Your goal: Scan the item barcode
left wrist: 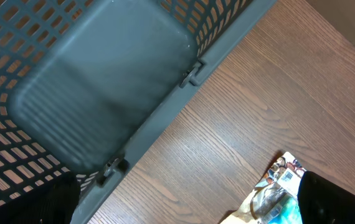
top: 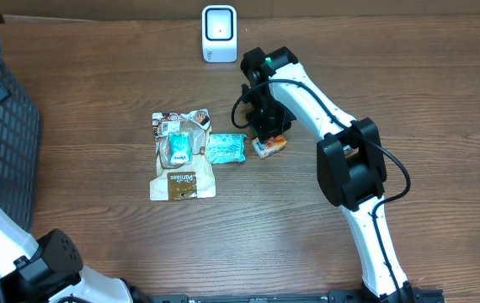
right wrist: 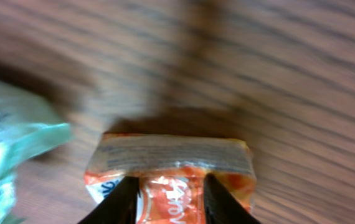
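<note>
A small orange packet lies on the wooden table just right of a teal packet. My right gripper points down onto it. In the right wrist view its two dark fingers reach over the middle of the orange packet, whose silver seam edge lies flat past the tips; right gripper part open over it. No barcode shows on the packet. The white scanner stands upright at the table's back edge. My left gripper hangs wide open beside the basket rim, with nothing between its fingers.
A dark grey mesh basket fills the left side, and its wall crosses the left wrist view. A brown snack bag with smaller packets on it lies left of the teal packet. A cardboard wall runs behind the scanner.
</note>
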